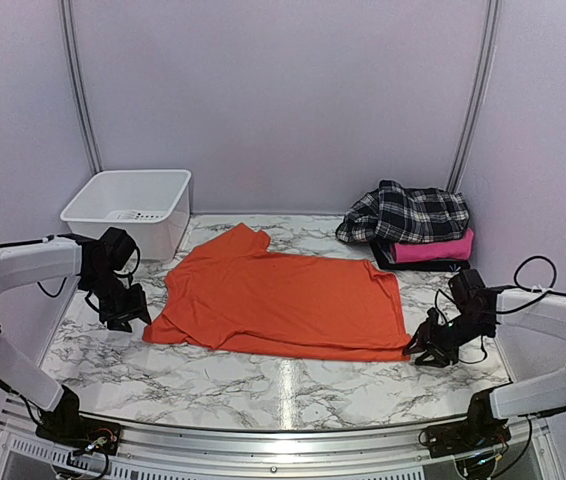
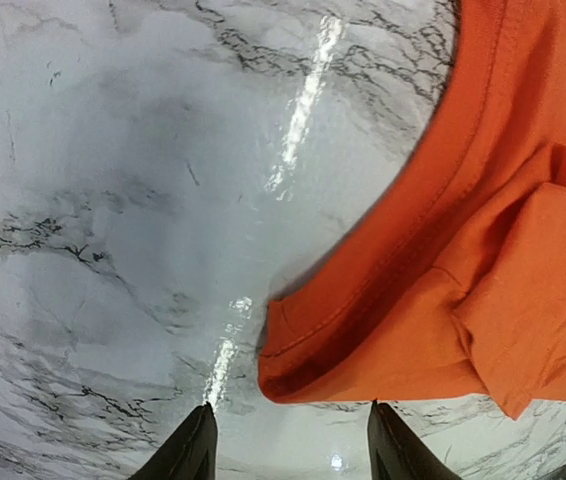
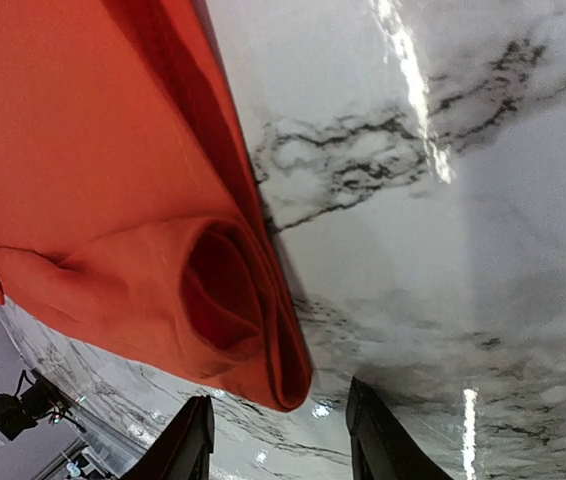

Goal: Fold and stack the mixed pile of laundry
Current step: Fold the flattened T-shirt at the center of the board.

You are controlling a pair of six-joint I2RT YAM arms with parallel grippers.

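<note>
An orange t-shirt [image 1: 278,300] lies spread flat across the middle of the marble table. Its near left corner [image 2: 293,365] shows just ahead of my left gripper [image 1: 128,312], which stands open with nothing between its fingers [image 2: 191,455]. At the shirt's near right corner [image 3: 263,340], rolled into a small fold, my right gripper [image 1: 428,348] is open too and apart from the cloth. The black-and-white plaid shirt [image 1: 405,213] sits crumpled at the back right on top of a folded pink garment [image 1: 433,248].
A white plastic bin [image 1: 131,205] stands at the back left, close to the left arm. The marble table [image 1: 293,385] runs bare in front of the orange shirt to its metal front edge. Pale walls close in on three sides.
</note>
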